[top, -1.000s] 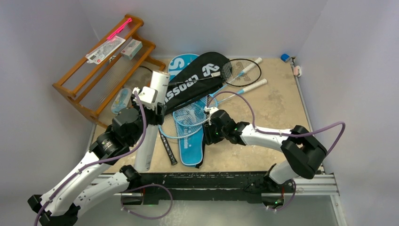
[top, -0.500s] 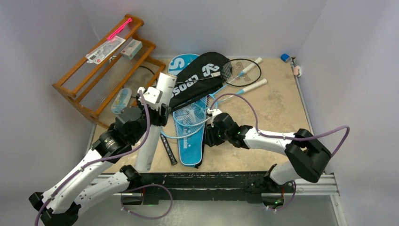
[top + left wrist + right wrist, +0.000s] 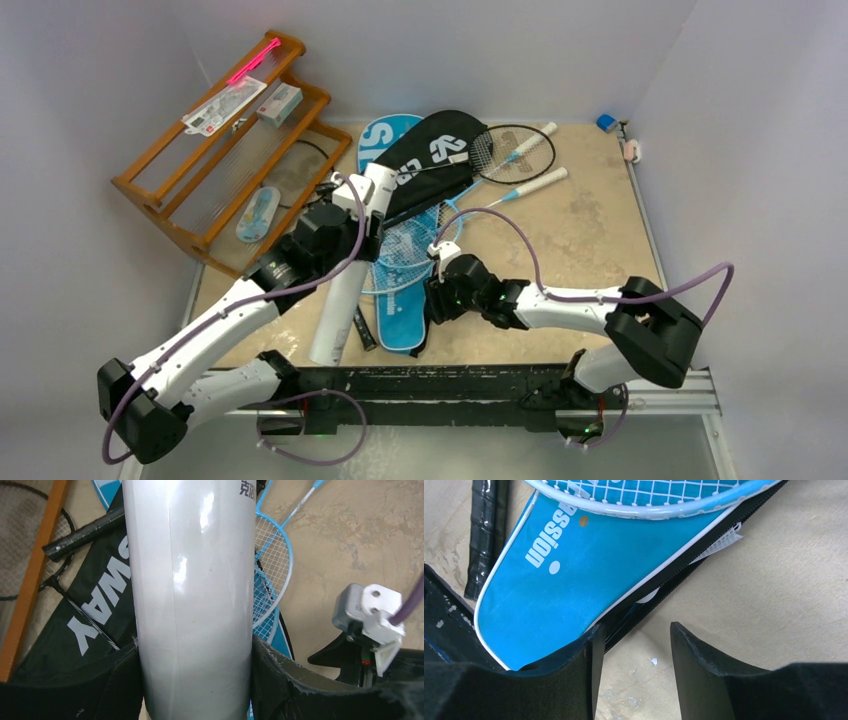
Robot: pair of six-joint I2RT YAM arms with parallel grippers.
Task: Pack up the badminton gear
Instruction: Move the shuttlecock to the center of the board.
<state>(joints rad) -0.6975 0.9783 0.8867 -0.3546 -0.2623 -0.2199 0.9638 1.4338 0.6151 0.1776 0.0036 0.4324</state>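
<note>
My left gripper (image 3: 365,222) (image 3: 195,655) is shut on the long white tube (image 3: 335,310) (image 3: 190,580), which slants over the black "CROSSWAY" cover (image 3: 432,152) (image 3: 95,615) and a light-blue racket (image 3: 408,248) (image 3: 272,575). The blue cover (image 3: 402,318) (image 3: 574,575) lies beneath them, with its zip edge gaping. My right gripper (image 3: 432,300) (image 3: 635,630) stands open at that cover's lower right edge; its left finger touches the edge and bare table shows between the jaws. A black racket handle (image 3: 357,322) (image 3: 486,535) lies beside the cover. Another racket (image 3: 510,150) rests at the back. No shuttlecocks show.
A wooden rack (image 3: 150,180) stands at the back left, holding small packaged items and a pink stick (image 3: 255,58). A clear packet (image 3: 258,212) lies on the floor by it. A small blue object (image 3: 606,122) sits in the far right corner. Walls close in on three sides.
My left arm has lowered the tube and carried it slightly right. My right gripper has slid nearer along the blue cover's edge and its jaws have parted slightly.
</note>
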